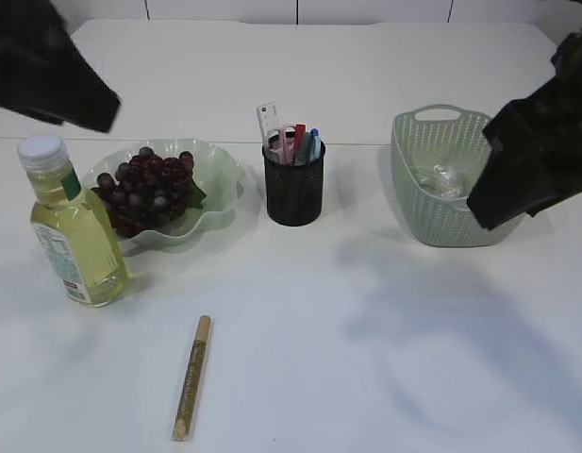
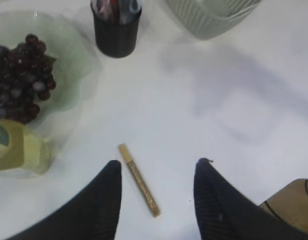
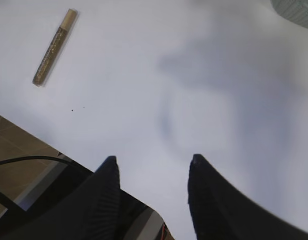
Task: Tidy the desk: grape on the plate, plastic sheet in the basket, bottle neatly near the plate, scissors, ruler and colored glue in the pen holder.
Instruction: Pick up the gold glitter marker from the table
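A gold glitter glue pen (image 1: 191, 377) lies flat on the white table near the front. My left gripper (image 2: 158, 164) hangs open high above it, and the glue pen (image 2: 139, 180) shows just inside the left finger. The right gripper (image 3: 153, 159) is open and empty over bare table, with the glue pen (image 3: 55, 47) far off to its upper left. Dark grapes (image 1: 147, 193) lie on the pale green plate (image 1: 220, 170). Next to the plate stands the yellow bottle (image 1: 74, 226), upright. The black pen holder (image 1: 293, 184) holds a ruler (image 1: 269, 121), scissors (image 1: 288, 142) and pens. A clear plastic sheet (image 1: 441, 179) lies in the green basket (image 1: 432, 226).
In the exterior view the left arm (image 1: 55, 66) hangs at the top left and the right arm (image 1: 536, 151) in front of the basket's right side. The table's front edge (image 3: 69, 160) and floor show in the right wrist view.
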Robot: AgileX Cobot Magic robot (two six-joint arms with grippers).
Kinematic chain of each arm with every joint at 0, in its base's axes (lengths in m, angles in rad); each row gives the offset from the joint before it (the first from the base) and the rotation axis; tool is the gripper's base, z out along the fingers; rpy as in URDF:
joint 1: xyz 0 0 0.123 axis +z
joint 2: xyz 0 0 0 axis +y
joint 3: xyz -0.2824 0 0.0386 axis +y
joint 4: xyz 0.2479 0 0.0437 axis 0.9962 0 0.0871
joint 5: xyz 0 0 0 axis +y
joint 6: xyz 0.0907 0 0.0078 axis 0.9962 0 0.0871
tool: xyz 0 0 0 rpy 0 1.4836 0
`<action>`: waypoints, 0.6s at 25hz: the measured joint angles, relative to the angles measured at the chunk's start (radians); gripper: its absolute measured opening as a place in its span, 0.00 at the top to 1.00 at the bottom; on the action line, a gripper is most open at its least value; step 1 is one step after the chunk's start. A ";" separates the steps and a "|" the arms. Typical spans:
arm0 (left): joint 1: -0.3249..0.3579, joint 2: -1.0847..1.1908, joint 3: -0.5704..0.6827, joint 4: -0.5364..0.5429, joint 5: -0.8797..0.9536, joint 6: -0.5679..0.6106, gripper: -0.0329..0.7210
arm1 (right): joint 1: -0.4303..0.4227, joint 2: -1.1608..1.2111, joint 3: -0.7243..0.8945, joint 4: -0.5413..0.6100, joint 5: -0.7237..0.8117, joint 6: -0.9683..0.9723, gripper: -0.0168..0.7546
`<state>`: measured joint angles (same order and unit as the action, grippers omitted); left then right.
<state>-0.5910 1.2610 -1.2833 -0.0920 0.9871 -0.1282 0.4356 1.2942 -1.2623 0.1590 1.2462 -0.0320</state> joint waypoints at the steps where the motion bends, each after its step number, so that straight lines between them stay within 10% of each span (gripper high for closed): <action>1: -0.026 0.042 -0.007 0.041 0.008 -0.057 0.49 | 0.000 0.000 0.000 -0.004 0.000 0.000 0.51; 15: -0.083 0.478 -0.018 0.046 0.044 -0.300 0.49 | 0.000 0.000 0.000 -0.040 0.000 0.023 0.51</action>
<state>-0.6742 1.7388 -1.3012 -0.0462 1.0315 -0.4285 0.4356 1.2942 -1.2623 0.1194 1.2462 -0.0091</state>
